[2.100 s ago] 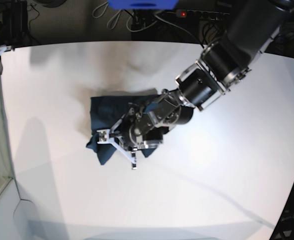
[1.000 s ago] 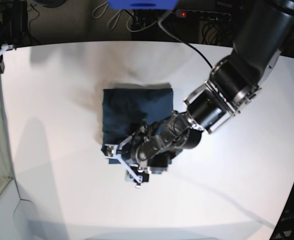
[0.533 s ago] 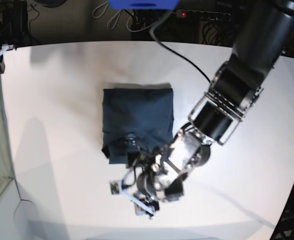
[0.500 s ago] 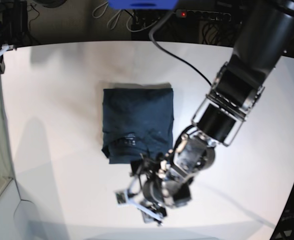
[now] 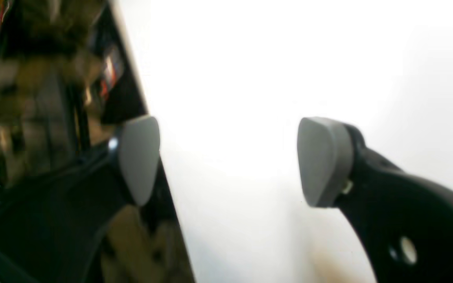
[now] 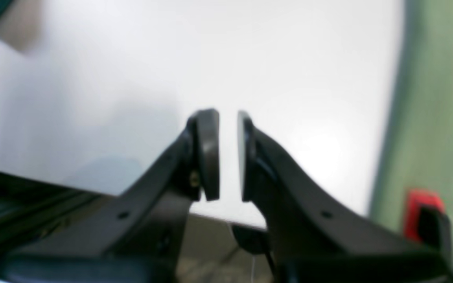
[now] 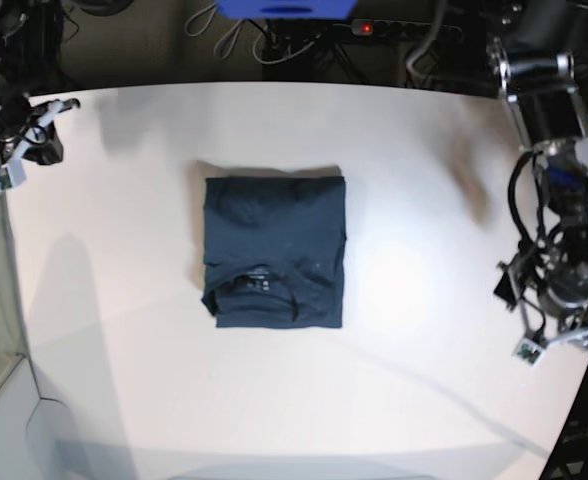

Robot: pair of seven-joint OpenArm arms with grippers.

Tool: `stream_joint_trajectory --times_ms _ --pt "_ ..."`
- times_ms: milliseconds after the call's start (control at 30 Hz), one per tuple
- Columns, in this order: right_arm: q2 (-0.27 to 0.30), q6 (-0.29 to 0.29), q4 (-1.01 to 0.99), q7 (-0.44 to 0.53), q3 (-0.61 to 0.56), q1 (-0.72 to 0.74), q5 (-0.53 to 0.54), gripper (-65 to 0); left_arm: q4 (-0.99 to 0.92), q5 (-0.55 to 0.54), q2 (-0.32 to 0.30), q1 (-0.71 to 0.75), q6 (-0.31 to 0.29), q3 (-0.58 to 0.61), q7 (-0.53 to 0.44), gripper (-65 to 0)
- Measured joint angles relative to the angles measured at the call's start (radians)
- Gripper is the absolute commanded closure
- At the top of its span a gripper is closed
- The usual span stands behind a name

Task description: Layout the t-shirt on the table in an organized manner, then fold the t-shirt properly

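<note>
While both arms sit at the table's point(image 7: 404, 180) edges, the t-shirt point(image 7: 274, 252) lies folded into a compact navy rectangle near the middle of the white top, well apart from either gripper. Its edges run roughly square to the base view, and the collar with a small label point(image 7: 253, 282) shows on the near half of the top layer. A soft shadow runs along its far edge.

At the right side of the base view, the left gripper point(image 7: 551, 343) hangs over the table's edge. From the left wrist view its 2 grey pads point(image 5: 325, 161) stand wide apart with only bare white tabletop between them, so it is released and holds nothing. Blurred dark equipment fills that view's left side beyond the table rim.

At the far left corner of the base view sits the right gripper point(image 7: 29, 145). From its wrist view the fingers point(image 6: 207, 153) are nearly together, a thin slit of white showing between them and nothing caught there. A corner of dark cloth shows at that view's top left, and a green surface with a red part point(image 6: 423, 208) lies off the table to the right.
</note>
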Motion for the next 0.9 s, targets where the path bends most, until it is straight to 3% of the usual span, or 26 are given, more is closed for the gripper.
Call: stream_joint_trajectory --times_ms 100,167,300,433,500,667,767,900 --pt "0.005 0.0 0.023 0.011 -0.043 0.02 0.003 -6.9 0.121 -0.014 0.011 0.198 -0.006 -0.126 0.001 -32.8" --pt "0.004 0.0 0.06 0.007 -0.066 0.013 0.003 -6.9 0.199 -0.002 0.03 0.321 0.002 -0.228 0.007 -18.4" --pt "0.003 0.0 0.11 0.011 -0.095 -0.011 0.003 -6.9 0.298 -0.016 0.115 0.491 -0.002 -0.379 -0.01 -0.2" --pt "0.004 0.0 0.117 0.004 -0.093 -0.088 0.002 -6.9 0.326 -0.014 0.212 0.642 0.0 -0.463 -0.005 -0.2" --pt "-0.011 0.0 0.116 0.014 -0.09 -0.123 -0.008 -6.9 0.334 -0.078 0.244 0.708 -0.002 -0.475 -0.008 0.0" --pt "-0.062 -0.002 0.117 0.154 -0.089 -0.256 -0.005 -6.9 0.34 -0.229 0.293 0.86 -0.001 -0.466 -0.025 0.0" --pt "-0.083 0.0 0.113 0.213 -0.09 -0.346 -0.005 -6.9 0.321 -0.301 0.335 0.925 0.001 -0.464 -0.127 0.0" --pt "-0.085 0.0 0.069 0.285 -0.089 -0.415 0.007 -6.9 0.227 -0.289 0.368 0.96 0.0 -0.391 -0.251 0.0"
